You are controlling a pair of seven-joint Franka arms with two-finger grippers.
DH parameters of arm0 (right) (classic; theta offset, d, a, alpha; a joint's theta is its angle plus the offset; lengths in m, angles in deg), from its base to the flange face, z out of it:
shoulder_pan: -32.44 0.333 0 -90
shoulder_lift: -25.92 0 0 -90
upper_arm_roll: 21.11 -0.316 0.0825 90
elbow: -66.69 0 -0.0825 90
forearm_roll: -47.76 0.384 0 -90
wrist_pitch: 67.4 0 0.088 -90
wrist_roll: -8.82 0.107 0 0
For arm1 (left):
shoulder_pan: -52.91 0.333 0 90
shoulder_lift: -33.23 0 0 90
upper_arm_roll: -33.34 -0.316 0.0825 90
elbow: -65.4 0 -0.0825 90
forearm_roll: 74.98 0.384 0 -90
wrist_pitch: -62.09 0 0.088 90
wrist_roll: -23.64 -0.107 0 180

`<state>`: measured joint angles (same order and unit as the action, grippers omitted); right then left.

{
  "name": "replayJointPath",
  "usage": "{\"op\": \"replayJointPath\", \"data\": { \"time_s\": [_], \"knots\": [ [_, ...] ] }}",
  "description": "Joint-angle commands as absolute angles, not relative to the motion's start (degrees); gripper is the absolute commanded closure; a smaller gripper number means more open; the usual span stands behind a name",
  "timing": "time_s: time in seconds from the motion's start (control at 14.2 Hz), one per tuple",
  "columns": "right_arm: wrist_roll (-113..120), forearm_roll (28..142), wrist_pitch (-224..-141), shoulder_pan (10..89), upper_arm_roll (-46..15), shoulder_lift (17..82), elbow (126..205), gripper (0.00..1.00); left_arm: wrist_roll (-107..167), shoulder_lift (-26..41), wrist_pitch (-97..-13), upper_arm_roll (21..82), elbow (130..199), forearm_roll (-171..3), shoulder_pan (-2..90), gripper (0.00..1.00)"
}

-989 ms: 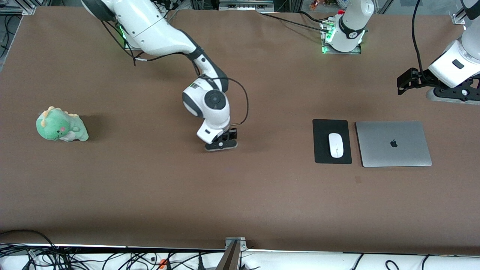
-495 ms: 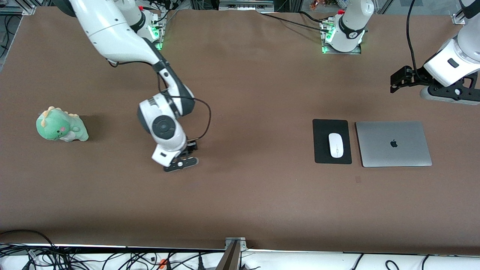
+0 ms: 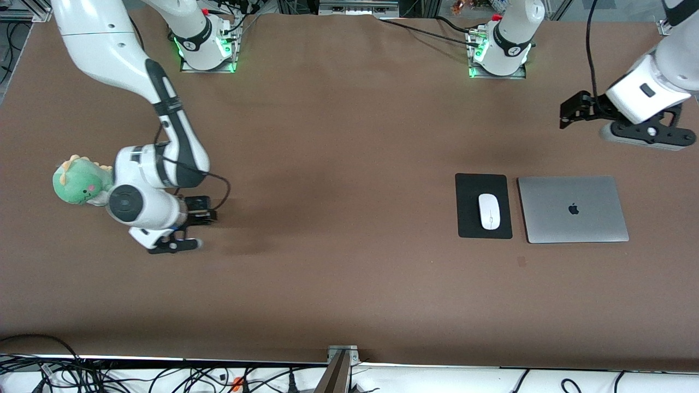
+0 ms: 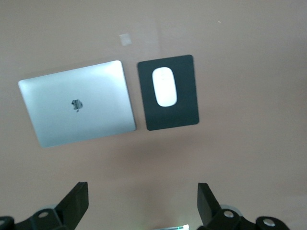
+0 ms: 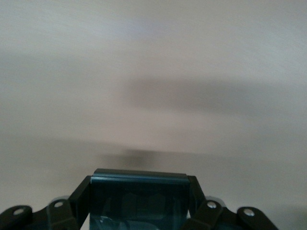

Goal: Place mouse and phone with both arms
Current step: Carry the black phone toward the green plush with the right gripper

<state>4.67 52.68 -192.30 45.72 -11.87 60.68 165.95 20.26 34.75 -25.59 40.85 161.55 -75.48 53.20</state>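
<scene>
The white mouse lies on a black mat beside a closed laptop; it also shows in the left wrist view. My right gripper is low over the table beside a green plush toy. It is shut on the black phone, which fills the gap between its fingers in the right wrist view. My left gripper hangs over the table toward the left arm's end, above bare cloth next to the laptop. Its fingers stand wide apart and empty.
A silver closed laptop lies next to the mat, toward the left arm's end. A green dinosaur plush sits at the right arm's end, partly covered by the right arm's wrist. Brown cloth covers the table.
My right arm has swept from the middle of the table toward its own end, carrying the phone to beside the plush. My left gripper has drifted a little toward the bases.
</scene>
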Motion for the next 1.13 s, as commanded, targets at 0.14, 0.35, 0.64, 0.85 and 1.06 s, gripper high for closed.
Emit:
{"op": "replayJointPath", "data": {
  "time_s": [0.14,0.35,0.64,0.85,1.06],
  "knots": [
    [-11.55,61.46,-203.27,44.40,-4.85,56.69,178.21,0.71,20.47,29.71,-24.66,47.05,158.74,-75.77,51.68,0.00],
    [-12.28,62.17,-208.17,43.95,-3.45,56.69,181.98,0.71,20.13,32.44,-21.41,46.44,157.95,-76.12,53.00,0.00],
    [-12.28,63.83,-214.44,43.95,-3.18,55.46,188.14,0.70,20.73,34.19,-18.07,46.00,154.62,-75.86,56.87,0.00],
    [-12.28,64.72,-214.44,43.95,-3.18,54.75,189.38,0.62,19.96,34.02,-18.33,44.50,154.44,-76.47,60.72,0.00],
    [-12.19,64.63,-214.18,43.95,-3.18,54.75,188.86,0.00,20.65,34.11,-17.54,45.64,154.44,-75.68,61.18,0.00]
  ]
}}
